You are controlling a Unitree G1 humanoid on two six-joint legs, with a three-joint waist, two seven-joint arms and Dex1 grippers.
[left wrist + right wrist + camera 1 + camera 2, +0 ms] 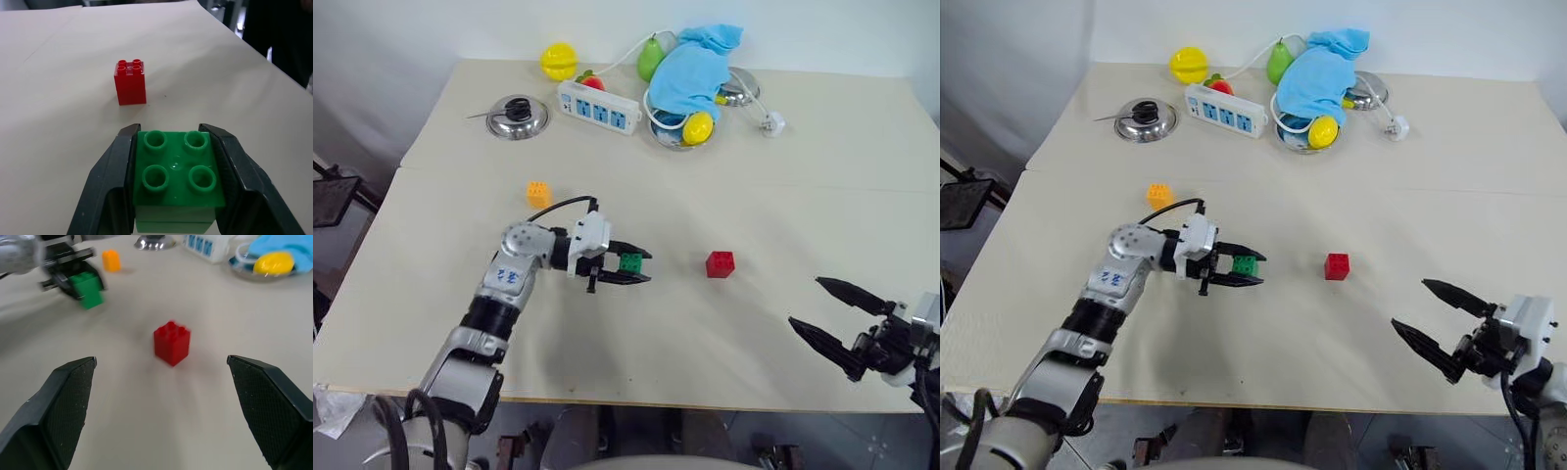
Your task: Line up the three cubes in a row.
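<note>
Left hand [628,264] clamps the green cube [631,261] — right hand [832,318] gapes wide, empty — red cube [720,264] between them.

Lab test bench: plain table [862,196] against white wall, power strip [598,107], toy props

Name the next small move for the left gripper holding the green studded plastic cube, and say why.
Probably carry the green studded plastic cube toward the red studded plastic cube and set it down beside it. The left gripper is shut on the green cube, the red one stands alone on the table, and the right gripper hangs open.
</note>
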